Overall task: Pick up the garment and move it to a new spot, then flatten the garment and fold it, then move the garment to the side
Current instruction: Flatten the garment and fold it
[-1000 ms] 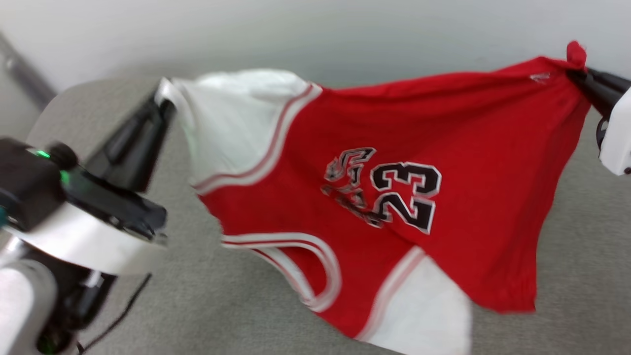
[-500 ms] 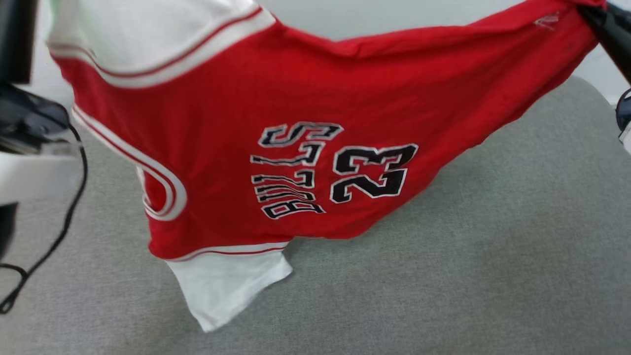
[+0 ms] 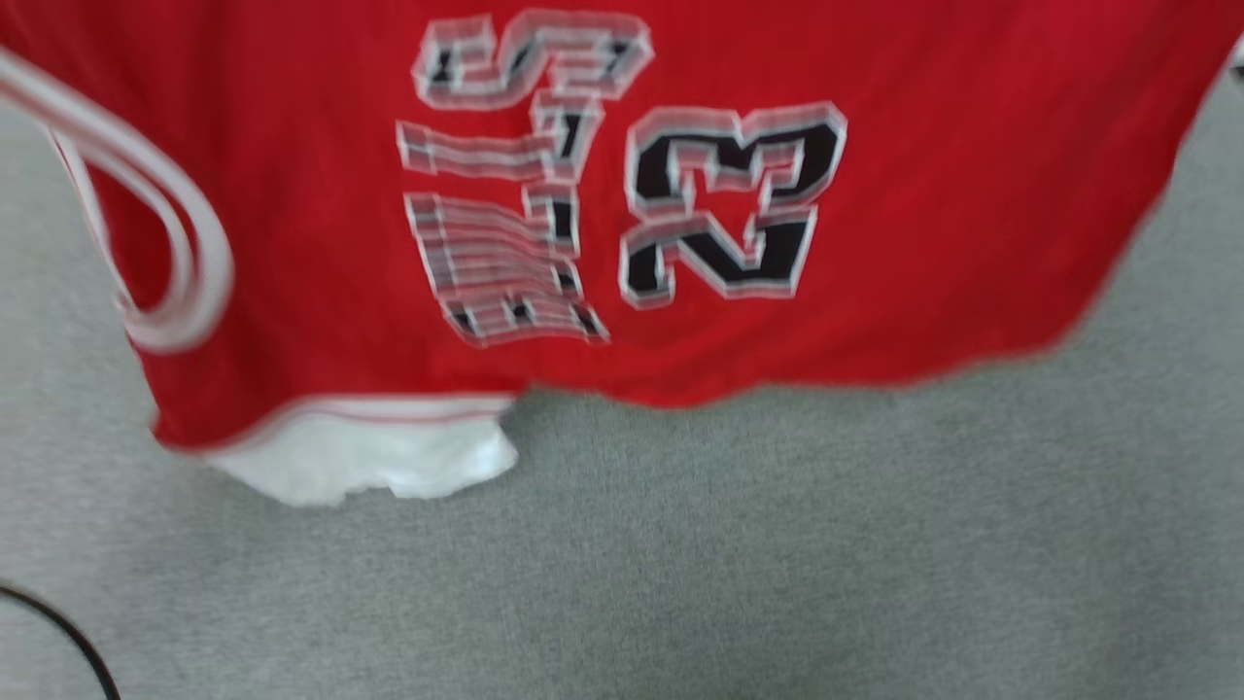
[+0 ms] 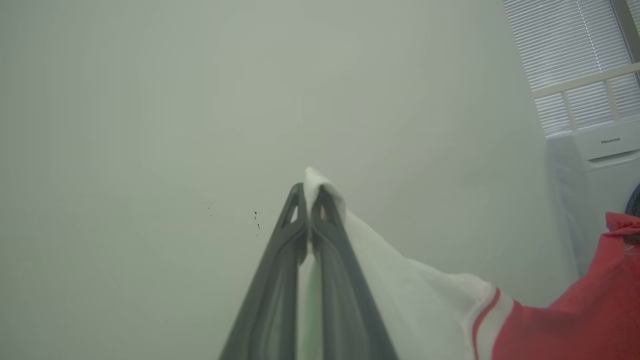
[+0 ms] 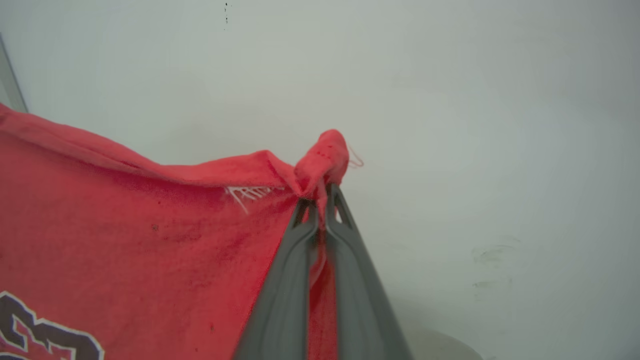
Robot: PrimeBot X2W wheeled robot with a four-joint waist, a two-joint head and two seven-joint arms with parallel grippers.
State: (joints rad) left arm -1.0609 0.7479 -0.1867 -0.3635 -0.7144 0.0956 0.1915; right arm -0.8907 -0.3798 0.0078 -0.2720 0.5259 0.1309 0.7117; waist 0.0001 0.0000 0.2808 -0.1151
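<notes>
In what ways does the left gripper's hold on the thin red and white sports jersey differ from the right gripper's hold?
The left gripper pinches a white panel of the red sports jersey; the right gripper pinches a red corner. A little white cloth pokes past the left gripper's tips, while a bunched red knob stands above the right gripper's tips. Both are shut on the jersey and hold it spread above the grey surface.

right gripper (image 5: 320,197) pinching garment (image 5: 150,225) corner | pale wall (image 5: 475,125) behind

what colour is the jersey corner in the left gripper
White, on the thin red-and-white jersey; clearest in left wrist view.
</notes>
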